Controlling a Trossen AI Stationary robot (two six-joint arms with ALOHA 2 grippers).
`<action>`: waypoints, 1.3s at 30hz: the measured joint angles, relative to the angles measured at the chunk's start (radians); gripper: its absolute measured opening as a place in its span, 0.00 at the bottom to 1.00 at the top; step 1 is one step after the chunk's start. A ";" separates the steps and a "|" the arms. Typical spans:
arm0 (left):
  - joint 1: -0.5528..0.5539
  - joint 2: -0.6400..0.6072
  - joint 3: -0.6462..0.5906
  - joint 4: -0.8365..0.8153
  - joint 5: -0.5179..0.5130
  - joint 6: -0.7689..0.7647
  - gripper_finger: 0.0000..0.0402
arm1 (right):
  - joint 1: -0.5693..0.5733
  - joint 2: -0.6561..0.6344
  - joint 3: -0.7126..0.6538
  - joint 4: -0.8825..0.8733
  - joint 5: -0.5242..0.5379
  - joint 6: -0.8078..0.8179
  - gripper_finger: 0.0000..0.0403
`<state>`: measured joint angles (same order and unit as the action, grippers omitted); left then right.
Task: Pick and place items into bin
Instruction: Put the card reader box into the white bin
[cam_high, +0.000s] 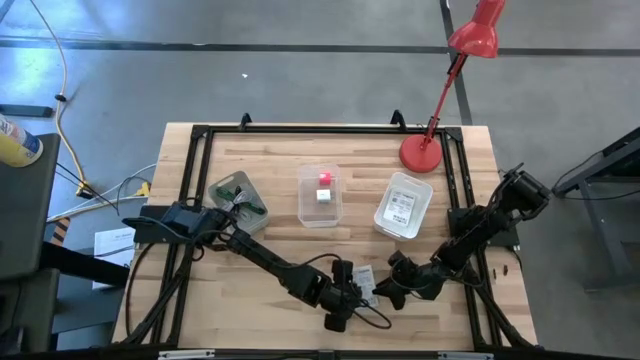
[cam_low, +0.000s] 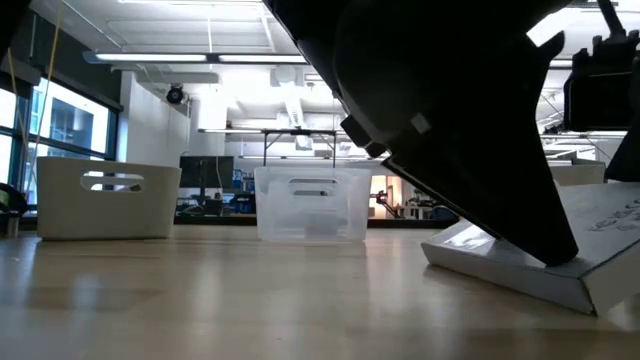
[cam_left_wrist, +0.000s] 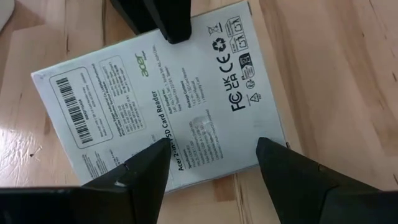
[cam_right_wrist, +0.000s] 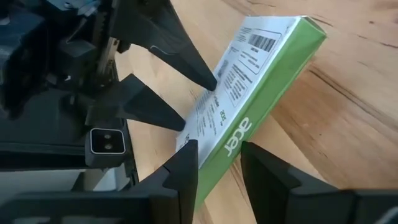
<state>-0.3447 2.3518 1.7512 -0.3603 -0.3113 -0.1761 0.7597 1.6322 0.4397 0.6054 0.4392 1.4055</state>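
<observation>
A flat white printed packet (cam_high: 364, 283) with a green side lies near the table's near edge, between both grippers. It stands tilted, one long edge on the wood (cam_low: 520, 280). My left gripper (cam_left_wrist: 211, 146) is open, its two fingertips at the packet's printed face (cam_left_wrist: 161, 93). My right gripper (cam_right_wrist: 219, 152) is part open around the packet's green edge (cam_right_wrist: 249, 127). A pink cube (cam_high: 324, 178) and a white cube (cam_high: 323, 195) sit in the clear middle bin (cam_high: 306, 205). The green stick and cable are not clear to me. My left gripper stays open and sets both fingertips (cam_right_wrist: 208, 79) against the packet's white printed face, along the long edge opposite the green side, coming from the table's left. My right gripper has the packet's green long edge (cam_right_wrist: 233, 149) between its two fingers, one finger (cam_left_wrist: 168, 22) on the printed face. It comes slanting down from the table's right. The packet is tilted up, its lower edge on the table.
Three bins stand in a row mid-table: a white one (cam_high: 238, 197) with small items on the left, the clear one in the middle, a white one (cam_high: 403, 205) holding a packet on the right. A red lamp's base (cam_high: 421, 153) sits behind the right bin.
</observation>
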 joint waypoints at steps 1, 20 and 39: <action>0.000 0.000 0.000 0.000 -0.001 0.001 0.58 | 0.000 0.000 0.000 0.002 0.001 -0.002 0.27; -0.006 -0.001 -0.001 0.003 -0.022 0.015 0.58 | 0.000 -0.002 0.002 0.043 0.005 0.003 0.28; -0.006 -0.001 -0.001 0.001 -0.041 0.012 0.58 | -0.065 -0.003 0.056 -0.088 -0.044 0.007 0.27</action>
<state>-0.3508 2.3512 1.7504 -0.3596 -0.3523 -0.1638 0.6946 1.6291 0.4958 0.5173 0.3951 1.4121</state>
